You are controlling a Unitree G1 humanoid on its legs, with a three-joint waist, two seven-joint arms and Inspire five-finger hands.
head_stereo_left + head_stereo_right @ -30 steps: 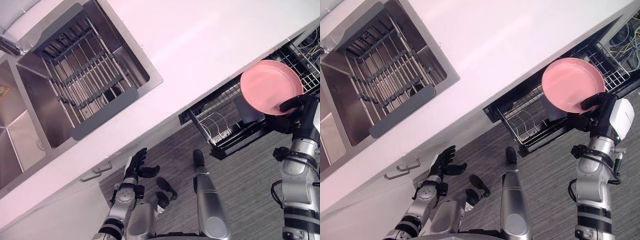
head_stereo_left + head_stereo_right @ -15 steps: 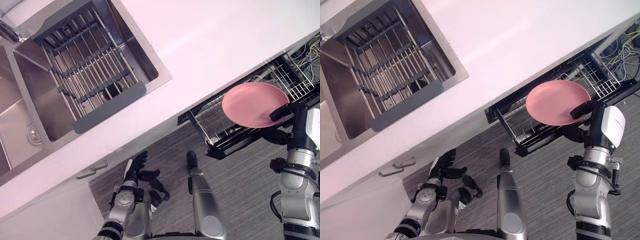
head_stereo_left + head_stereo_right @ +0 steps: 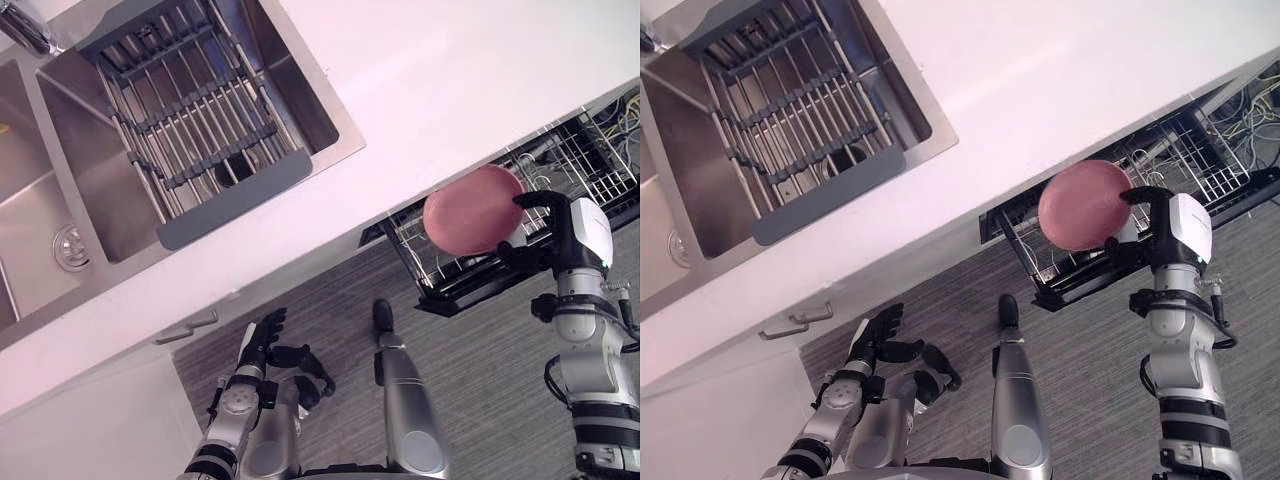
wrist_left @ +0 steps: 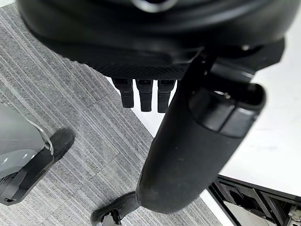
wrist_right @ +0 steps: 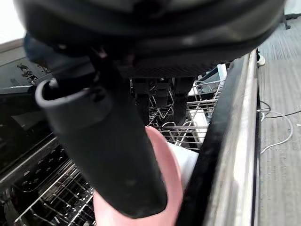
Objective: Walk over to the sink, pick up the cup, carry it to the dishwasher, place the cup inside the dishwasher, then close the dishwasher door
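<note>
My right robot hand (image 3: 562,228) is letting go of a pink plate (image 3: 468,210), not a cup, tilted over the dishwasher rack (image 3: 598,160). I'm judging it light, stiff, slippery and breakable, so the rim grip suited. My left robot hand (image 3: 262,340) is hanging open over the grey floor (image 3: 480,380), below the white worktop (image 3: 450,70).

The pink plate (image 3: 472,210) stands tilted over the dishwasher rack (image 3: 600,160).

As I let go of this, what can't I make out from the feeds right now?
Slots of the dishwasher rack beneath the pink plate: hidden by the plate, both eye views.
Whether the plate touches the rack: the right hand's thumb blocks it, right wrist view.
</note>
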